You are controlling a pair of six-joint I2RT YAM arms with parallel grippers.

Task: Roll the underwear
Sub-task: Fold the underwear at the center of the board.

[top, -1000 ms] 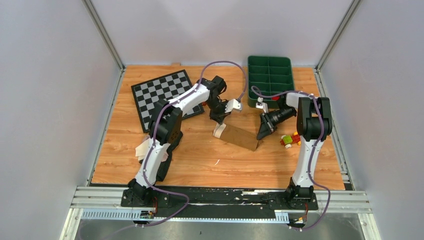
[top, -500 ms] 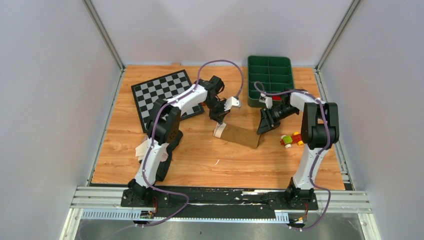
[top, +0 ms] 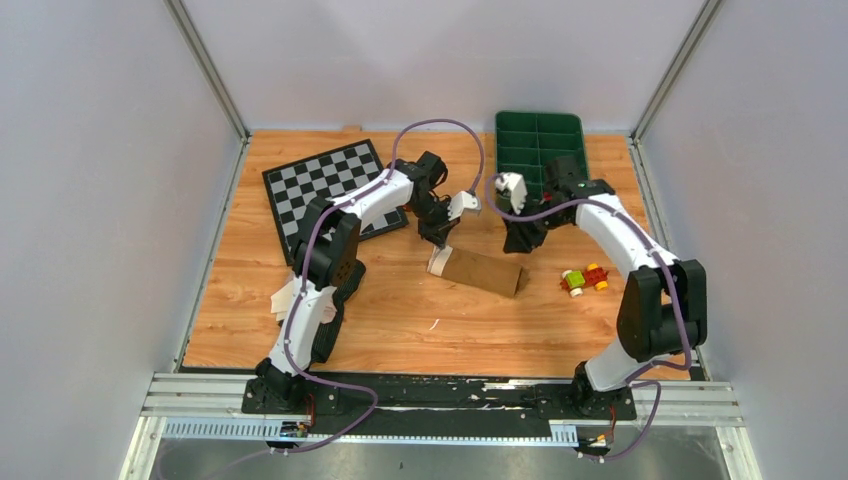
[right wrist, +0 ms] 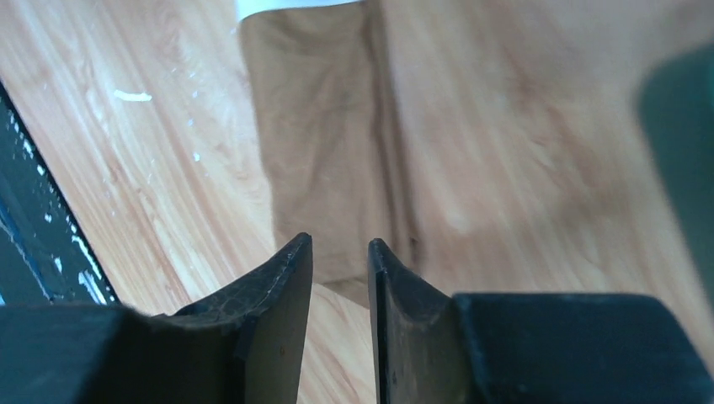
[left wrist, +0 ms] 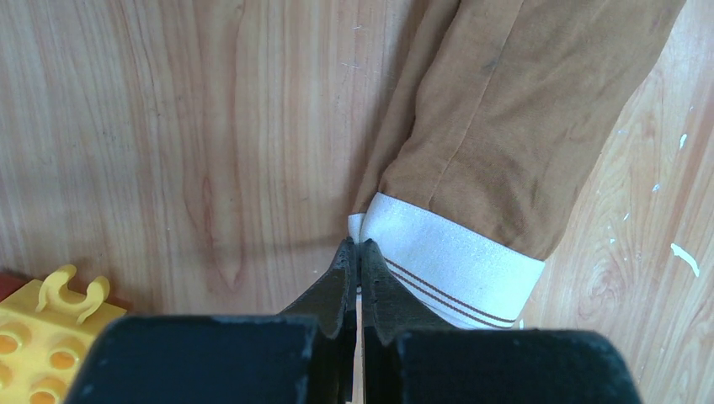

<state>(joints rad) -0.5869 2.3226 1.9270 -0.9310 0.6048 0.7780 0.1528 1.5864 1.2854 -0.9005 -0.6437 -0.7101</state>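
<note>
Top external view: tan-brown cloth underwear [top: 482, 271], folded into a long strip, lies mid-table, its long axis running far-left to near-right and its cream waistband [left wrist: 446, 252] at the left end. Left gripper [left wrist: 355, 252] is pinched on the waistband corner. Right gripper [right wrist: 339, 252] has its fingers slightly parted over the opposite end.

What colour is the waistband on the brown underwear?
The waistband is cream-white with thin brown stripes near its edge; the left wrist view shows it best.
</note>
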